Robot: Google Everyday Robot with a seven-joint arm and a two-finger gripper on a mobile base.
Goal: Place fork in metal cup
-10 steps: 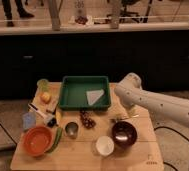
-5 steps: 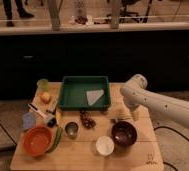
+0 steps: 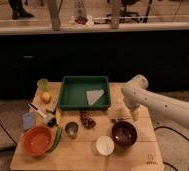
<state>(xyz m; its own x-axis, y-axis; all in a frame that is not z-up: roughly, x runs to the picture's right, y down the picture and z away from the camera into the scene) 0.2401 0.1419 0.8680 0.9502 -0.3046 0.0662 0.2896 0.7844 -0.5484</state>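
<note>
The metal cup [image 3: 71, 130] stands upright on the wooden table [image 3: 83, 157], left of centre, small, shiny and with nothing visible in it. The fork [image 3: 119, 120] shows only as a thin pale streak just beyond the far rim of the dark brown bowl [image 3: 124, 134]. My white arm [image 3: 158, 105] reaches in from the right and bends down at its elbow. My gripper [image 3: 130, 110] hangs low over that streak, right of the metal cup and about two bowl widths from it.
A green tray [image 3: 73, 92] with a white napkin sits at the back. A white cup [image 3: 105, 145] stands at the front, dark grapes [image 3: 87, 120] beside the metal cup. At the left are an orange bowl [image 3: 37, 140], a black-and-white utensil [image 3: 40, 112] and an orange fruit [image 3: 46, 96].
My arm's elbow has moved to the right and a little toward the front, and the gripper has come down near the dark bowl's far rim. The objects on the table have not moved.
</note>
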